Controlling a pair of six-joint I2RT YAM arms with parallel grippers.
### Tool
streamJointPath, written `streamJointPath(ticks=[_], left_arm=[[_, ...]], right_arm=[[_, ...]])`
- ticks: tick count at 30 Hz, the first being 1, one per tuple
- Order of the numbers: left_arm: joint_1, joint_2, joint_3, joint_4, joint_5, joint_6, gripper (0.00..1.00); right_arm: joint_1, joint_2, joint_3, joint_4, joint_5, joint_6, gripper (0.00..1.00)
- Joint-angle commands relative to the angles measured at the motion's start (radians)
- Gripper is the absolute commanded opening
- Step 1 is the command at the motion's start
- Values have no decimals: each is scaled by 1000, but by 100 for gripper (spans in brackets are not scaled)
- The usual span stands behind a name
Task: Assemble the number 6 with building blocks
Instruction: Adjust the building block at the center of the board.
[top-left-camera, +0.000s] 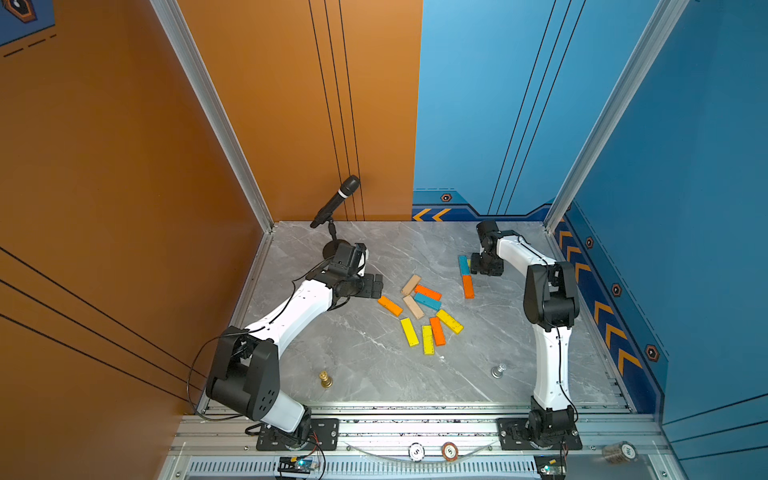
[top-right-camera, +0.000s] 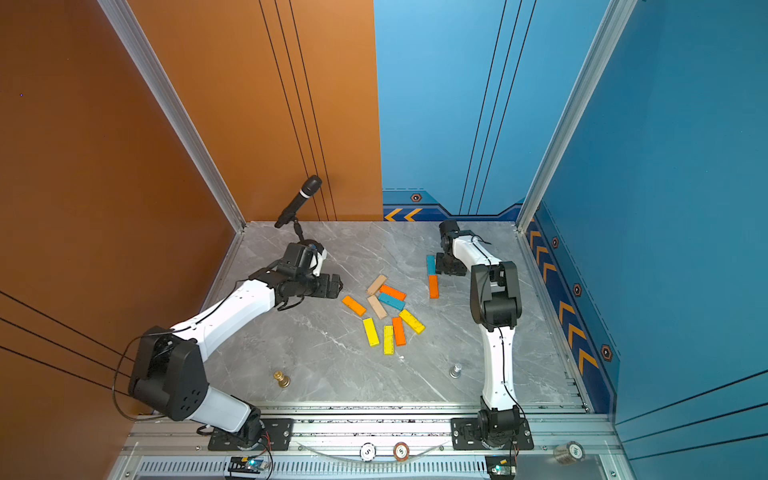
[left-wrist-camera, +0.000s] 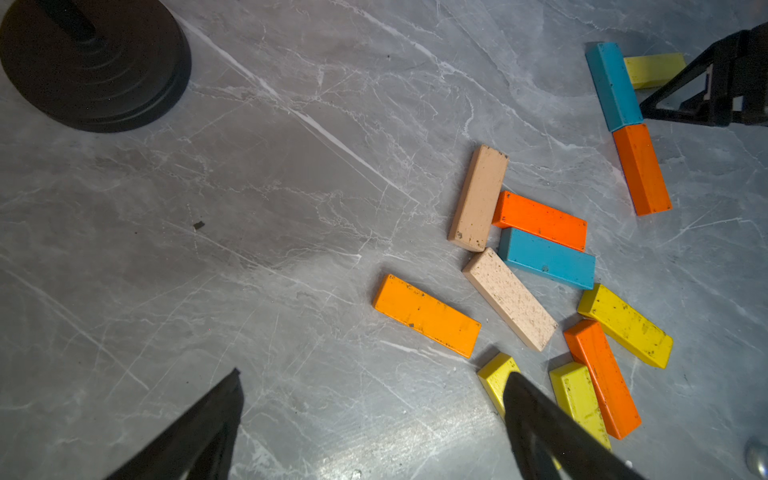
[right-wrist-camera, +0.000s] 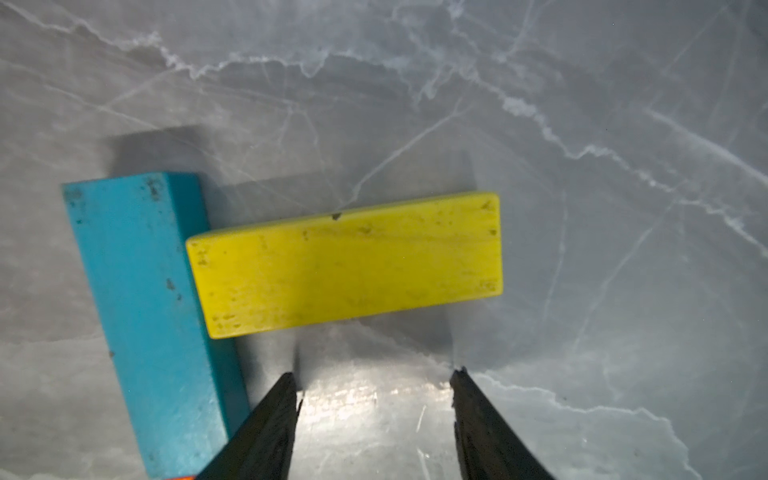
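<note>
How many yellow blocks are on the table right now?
4. Three lie together near centre: leftmost yellow block, middle yellow block, slanted yellow block. The fourth yellow block butts the blue block ahead of the right gripper. None seems hidden.

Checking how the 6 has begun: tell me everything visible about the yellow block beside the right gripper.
The yellow rectangular wooden block has rounded corners and scuffed, speckled paint. It lies flat on the grey marbled table, at a right angle to the blue rectangular block, one short end against that block's long side. The right gripper hangs near it, jaws apart, not touching.
</note>
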Motion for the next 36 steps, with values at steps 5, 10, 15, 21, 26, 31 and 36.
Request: streamJointPath(ticks=[5,10,15,21,26,31,36], left_arm=[[11,1,36,-29,8,14,98],[11,2,37,-29,9,14,98],[11,0,35,-29,7,15,98],[11,1,37,-28,9,16,98],[12,3,36,-29,8,17,98],[11,7,38,-29,11,16,98],[11,9,39,-29,15,16,98]], right_arm=[[7,36,38,-41,35,-20,60],[5,53,51,-42,28,-22,60],[4,71,67,-44,12,-25,60],[-1,83,80,-44,-3,-32,60],[-4,92,87,-43,-11,-40,60],[-8,104,95,-45,-23,-56,60],[-13,115,103,-48,-36,-67,60]])
